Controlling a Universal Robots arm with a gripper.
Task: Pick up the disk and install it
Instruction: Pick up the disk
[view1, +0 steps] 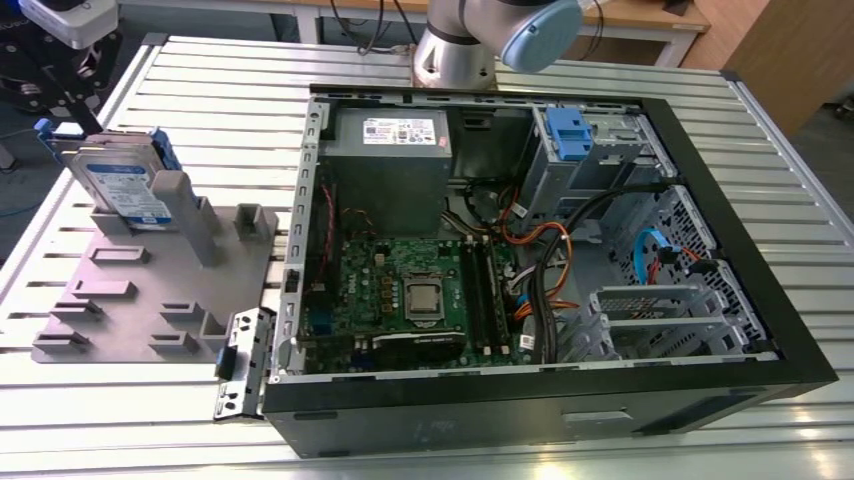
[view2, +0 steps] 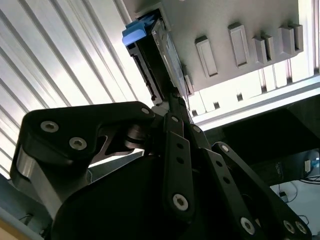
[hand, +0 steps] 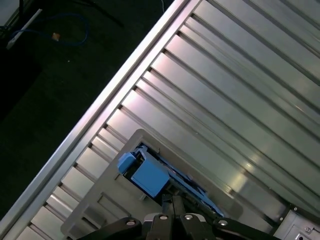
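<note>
Closest in both wrist views is the black gripper (view2: 175, 100) (hand: 172, 201). Its linkages crowd the foreground and its two fingers (view2: 172, 131) are drawn together until the tips meet. The tips sit at the upper edge of the disk (view2: 169, 56) (hand: 187, 186), touching it or just beside it. I cannot tell whether they pinch any of it.

The disk stands on edge in a slot of a grey holder plate (view2: 270, 65) (hand: 100, 210), with a corner of its blue frame (view2: 136, 31) (hand: 148, 176) on the end away from the gripper. In the exterior view the gripper (view1: 91, 128) reaches down at the far left, to the top of the disk (view1: 127, 185). The disk's labelled face is turned toward the near left. The holder plate (view1: 147, 290) lies flat on the slatted metal table (view1: 134, 420), with several bare pegs nearer the camera.

Just to the exterior view's right of the plate lies an open computer case (view1: 534, 415). Inside it a grey power supply (view1: 394, 165) sits at the far side and a green circuit board (view1: 400, 290) nearer. A blue latch (view1: 567, 135) sits on the drive cage at the far right. The robot arm (view1: 467, 40) rises beyond the case.
</note>
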